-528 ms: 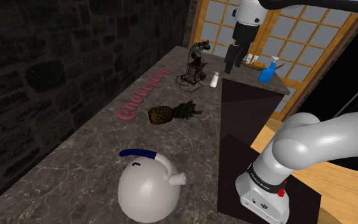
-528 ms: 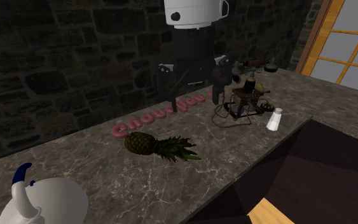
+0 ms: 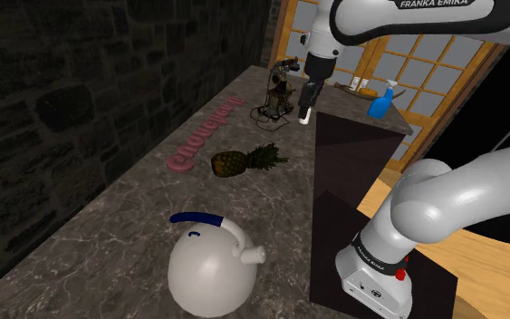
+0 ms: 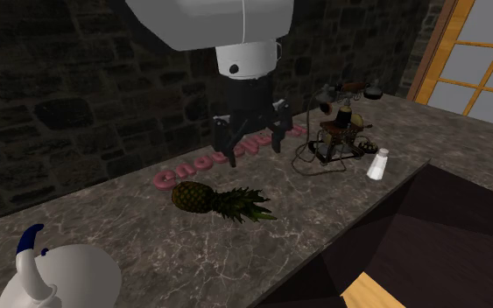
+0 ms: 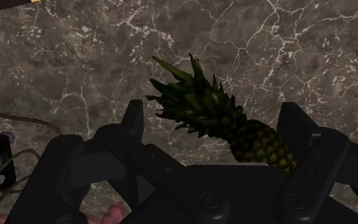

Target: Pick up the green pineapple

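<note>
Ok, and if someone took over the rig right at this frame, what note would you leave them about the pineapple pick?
Gripper: open and empty, hovering above the counter, touching nothing.
Pineapple: lying on its side on the counter, below the gripper. In the wrist view it appears between the two fingers, untouched. Pink lettering lies just behind it.
Done: the hand is roughly lined up over the fruit.
Left: descend, close on the pineapple, lift.

One pineapple (image 3: 230,164), one kettle (image 3: 209,272), one shaker (image 4: 376,164), one spray bottle (image 3: 380,102).
</note>
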You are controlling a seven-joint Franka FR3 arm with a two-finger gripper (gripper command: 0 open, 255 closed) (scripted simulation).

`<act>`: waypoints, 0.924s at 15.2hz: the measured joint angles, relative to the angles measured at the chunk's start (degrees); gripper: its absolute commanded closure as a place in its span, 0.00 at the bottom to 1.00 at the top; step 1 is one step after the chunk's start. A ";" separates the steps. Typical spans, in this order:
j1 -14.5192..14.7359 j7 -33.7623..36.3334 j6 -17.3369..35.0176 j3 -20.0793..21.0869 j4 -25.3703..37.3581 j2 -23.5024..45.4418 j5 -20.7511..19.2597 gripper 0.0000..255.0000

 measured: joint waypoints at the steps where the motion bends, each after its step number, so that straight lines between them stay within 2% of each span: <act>1: 0.66 -1.23 2.20 -0.13 -0.92 1.25 -0.15 0.00; 6: 3.58 -8.15 11.59 -1.10 -4.19 6.96 -1.10 0.00; 14: 8.42 -18.17 27.27 -1.13 -3.02 23.23 -1.46 0.00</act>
